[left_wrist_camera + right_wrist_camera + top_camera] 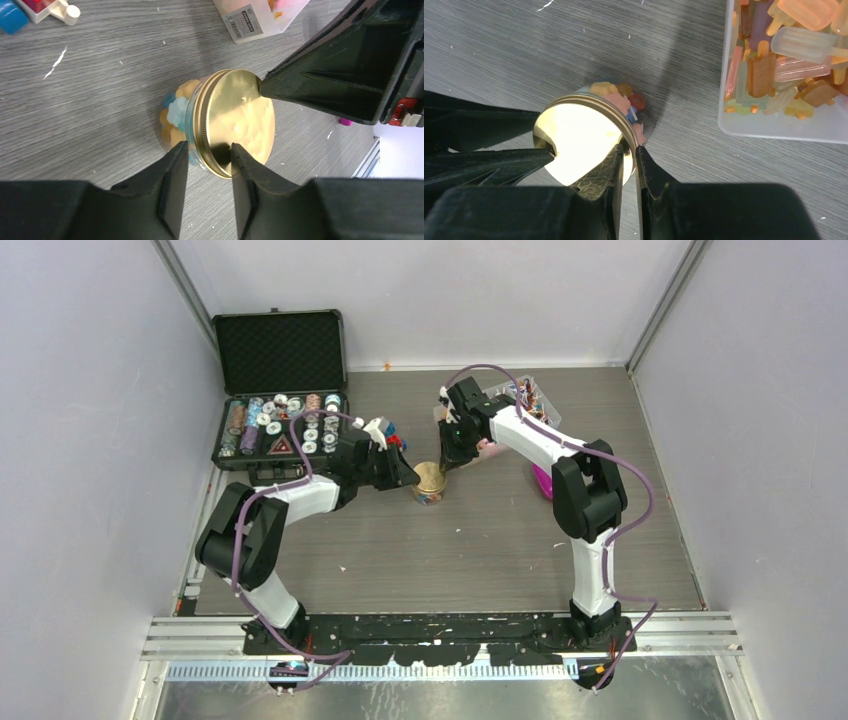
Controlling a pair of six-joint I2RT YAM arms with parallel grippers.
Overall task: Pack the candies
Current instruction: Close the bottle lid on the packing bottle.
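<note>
A small glass jar (430, 483) with a gold screw lid (240, 117) stands mid-table. The candies (175, 112), orange, blue and red, fill it and show through the glass, also in the right wrist view (624, 97). My left gripper (208, 150) straddles the lid's rim, one finger on the glass side, the other on the lid top. My right gripper (630, 150) is pinched on the opposite rim of the lid (579, 135), jaws almost together. In the top view both grippers, left (408, 477) and right (450, 462), meet at the jar.
A clear plastic tub (784, 127) of popsicle-shaped sweets stands right of the jar, at the back in the top view (530, 395). An open black case (280, 425) of spool discs is at the back left. A toy brick figure (385, 430) lies near the left gripper.
</note>
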